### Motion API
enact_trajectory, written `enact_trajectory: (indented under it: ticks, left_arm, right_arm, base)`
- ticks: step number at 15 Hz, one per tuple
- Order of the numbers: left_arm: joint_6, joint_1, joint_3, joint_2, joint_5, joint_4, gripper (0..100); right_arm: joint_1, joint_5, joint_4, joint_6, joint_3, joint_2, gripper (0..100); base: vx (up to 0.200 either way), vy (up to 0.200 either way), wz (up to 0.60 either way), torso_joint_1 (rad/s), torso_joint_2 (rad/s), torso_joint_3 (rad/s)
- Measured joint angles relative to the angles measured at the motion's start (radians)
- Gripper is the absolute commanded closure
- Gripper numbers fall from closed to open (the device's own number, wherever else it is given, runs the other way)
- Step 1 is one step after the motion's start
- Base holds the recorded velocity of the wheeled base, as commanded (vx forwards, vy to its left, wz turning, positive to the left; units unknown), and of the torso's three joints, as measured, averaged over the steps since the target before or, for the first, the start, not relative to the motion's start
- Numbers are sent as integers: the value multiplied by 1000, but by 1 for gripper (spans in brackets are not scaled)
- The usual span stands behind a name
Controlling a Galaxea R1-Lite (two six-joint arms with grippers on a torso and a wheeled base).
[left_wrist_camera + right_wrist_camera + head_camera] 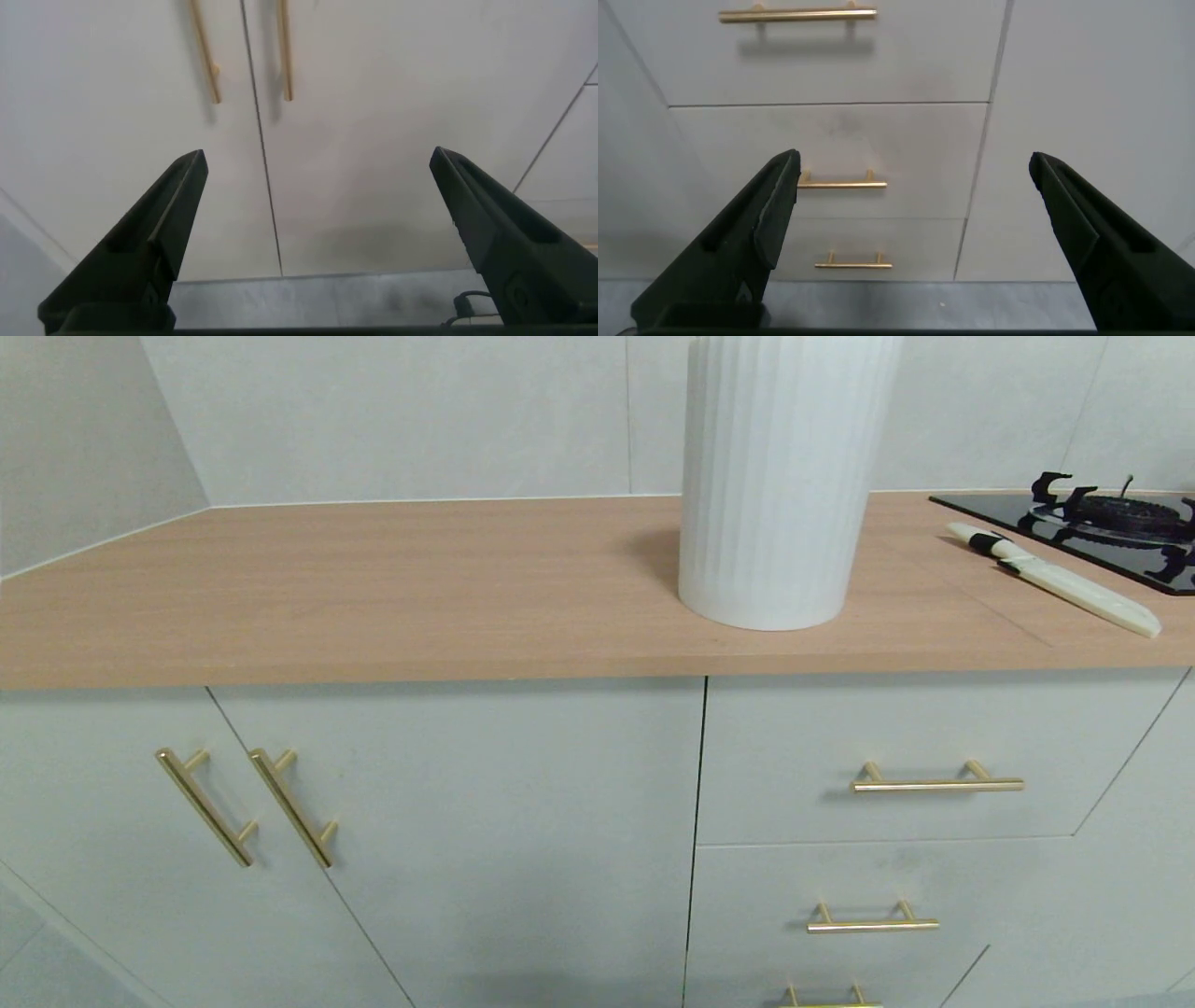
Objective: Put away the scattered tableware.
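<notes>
A: As the task is about tableware, where is it lying?

B: One cream-coloured knife [1055, 581] lies flat on the wooden counter [373, 588], at the robot's right. It has a black band close to its handle end. The handle end points to the back and is just beside the edge of the black stove [1111, 527]. The blade end points to the front edge of the counter.

A: What stands near it?

B: A tall white ribbed container [775, 476] stands upright on the same counter, to the left of the knife and apart from it.

A: And the grippers?

B: Both are low, in front of the grey cabinet fronts, well apart from the knife. The left gripper [318, 233] has its two dark fingers [159, 243] spread wide, and nothing is between them. It faces the two cabinet doors [374, 140], where two golden bar handles [206, 56] sit on either side of the seam. The right gripper [915, 233] is spread just as wide, its fingers [747, 243] hold nothing, and it faces the stack of drawers [831, 131].

A: How many drawers?

B: Three golden drawer handles [842, 185] are visible, one above the other. In the head view the drawers are below the container and the knife, and the doors are further to the left.
</notes>
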Motion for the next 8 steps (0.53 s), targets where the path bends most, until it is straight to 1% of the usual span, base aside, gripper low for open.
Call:
enact_trajectory:
  ticks: [4,8]
  left_arm:
    - [0,1,0,0,0,0,0]
    - [0,0,0,0,0,0,0]
  right_arm:
    - [0,0,0,0,0,0,0]
    - [0,0,0,0,0,0,0]
  base:
    - [0,0,0,0,0,0]
    - [0,-200,0,2,2,6]
